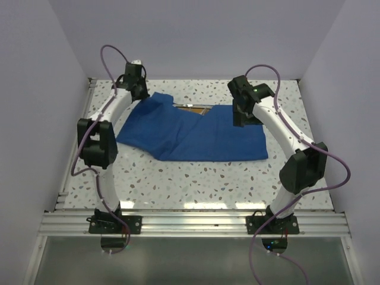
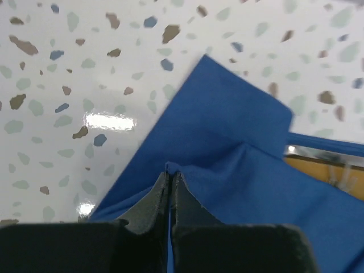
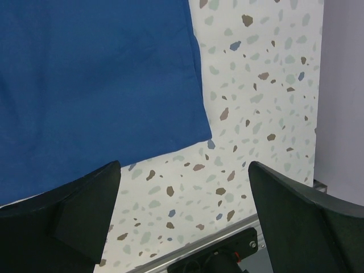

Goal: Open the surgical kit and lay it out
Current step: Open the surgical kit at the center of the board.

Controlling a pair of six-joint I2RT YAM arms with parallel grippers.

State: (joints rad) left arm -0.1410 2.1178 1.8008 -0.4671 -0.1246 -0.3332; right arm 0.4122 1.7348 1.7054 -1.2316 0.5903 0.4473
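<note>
One blue cloth wrap (image 1: pixel 196 138) spread mid-way across the speckled table (image 1: pixel 196 181) | one tray (image 1: pixel 191 107) peeking out at its far edge | left gripper (image 2: pixel 170 177) pinched tight on the wrap's far-left fold | right gripper (image 3: pixel 185 170) jaws wide, empty, above the wrap's right corner

Lighting: bright, even, diffuse, from overhead; shadows faint and soft-edged.
Glare: white oblong on the table (image 2: pixel 62 62), up and left of the left gripper (image 2: pixel 170 175); smaller spot low on its left; glint on the tray (image 2: pixel 318 170) rim to its right.
Focus: blue cloth wrap (image 2: pixel 227 131) ahead of those tips slightly soft.
Exposure: right gripper (image 3: pixel 185 166), fingers (image 3: pixel 74 210) dark, detail lost; the cloth beyond them crisp.
</note>
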